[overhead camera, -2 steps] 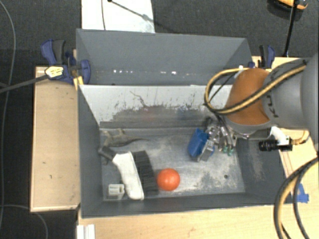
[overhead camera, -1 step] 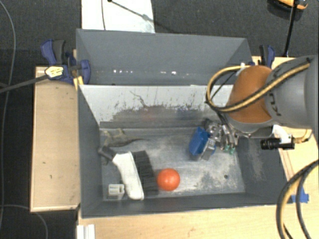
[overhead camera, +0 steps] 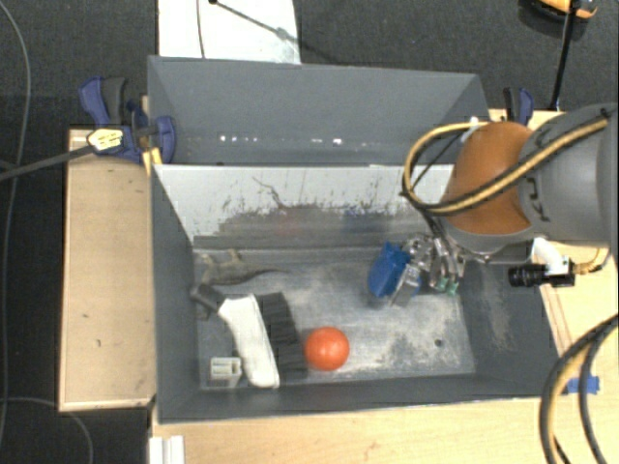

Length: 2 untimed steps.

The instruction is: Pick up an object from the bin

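A blue block (overhead camera: 387,271) sits right against the claw (overhead camera: 423,276), toward the bin's middle (its grip: cannot tell).

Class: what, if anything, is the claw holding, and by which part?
The claw seems to hold the blue block, gripped at its right-hand end.

The grey metal bin (overhead camera: 290,201) is showing matt walls and a scratched, scuffed floor. The blue piece (overhead camera: 387,271) is looking like smooth plastic. The orange ball (overhead camera: 328,348) is reading smooth, the white brush (overhead camera: 250,341) is showing plastic and coarse dark bristles (overhead camera: 279,327), and the arm's orange cover (overhead camera: 488,177) is matt.
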Available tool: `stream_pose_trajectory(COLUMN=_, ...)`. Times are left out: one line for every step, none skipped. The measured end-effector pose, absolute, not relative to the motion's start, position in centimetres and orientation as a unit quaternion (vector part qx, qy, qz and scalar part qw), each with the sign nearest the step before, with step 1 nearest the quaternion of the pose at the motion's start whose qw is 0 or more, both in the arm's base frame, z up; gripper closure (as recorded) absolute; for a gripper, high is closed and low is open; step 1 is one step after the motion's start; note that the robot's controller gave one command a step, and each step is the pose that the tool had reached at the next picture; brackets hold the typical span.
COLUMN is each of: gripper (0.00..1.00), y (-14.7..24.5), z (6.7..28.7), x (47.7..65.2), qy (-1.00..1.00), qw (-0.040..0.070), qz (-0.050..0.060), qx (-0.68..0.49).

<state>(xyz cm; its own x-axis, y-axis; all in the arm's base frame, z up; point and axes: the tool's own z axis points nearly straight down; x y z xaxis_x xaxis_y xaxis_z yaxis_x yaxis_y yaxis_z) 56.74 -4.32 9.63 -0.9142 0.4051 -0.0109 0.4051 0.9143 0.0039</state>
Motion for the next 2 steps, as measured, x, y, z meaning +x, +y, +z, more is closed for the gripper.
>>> stream_pose_trajectory(gripper=1.0, y=-4.3, z=10.4, x=56.6, qy=0.978, qw=0.002, qz=0.0, qx=0.207)
stream_pose_trajectory(gripper=1.0, y=-4.3, z=13.2, x=56.5, qy=0.978, qw=0.002, qz=0.0, qx=0.207)
